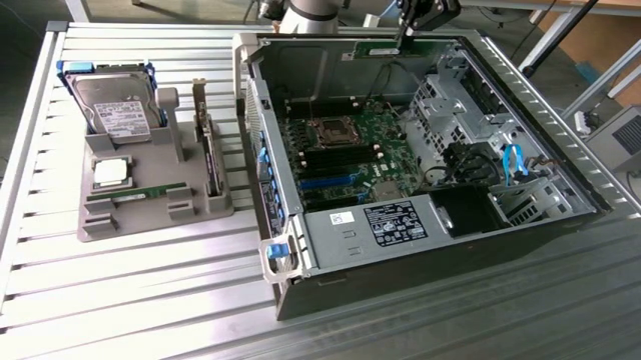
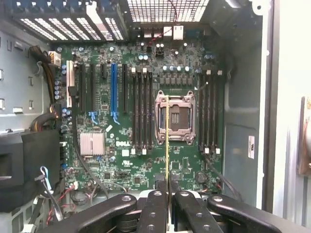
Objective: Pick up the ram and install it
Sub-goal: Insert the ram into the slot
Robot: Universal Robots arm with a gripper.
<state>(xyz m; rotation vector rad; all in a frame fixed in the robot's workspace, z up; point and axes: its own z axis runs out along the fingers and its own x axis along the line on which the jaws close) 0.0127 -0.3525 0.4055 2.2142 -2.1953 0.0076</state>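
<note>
The claw [image 2: 167, 188], pinching the ram [image 2: 167, 141] edge-on at the case's [image 1: 300, 60] twelve o'clock in the exterior view, should probably hold it parallel to the memory slots [image 2: 141, 111] while lowering.

Gripper [image 2: 167, 190] of black linked bars with round silver pivot pins; arm [image 1: 308, 10] pale grey.

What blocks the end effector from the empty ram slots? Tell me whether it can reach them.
Probably it can. The end effector, shut on the ram, hangs over the open case, and the slots beside the socket lie bare, with no cable or card across them.
</note>
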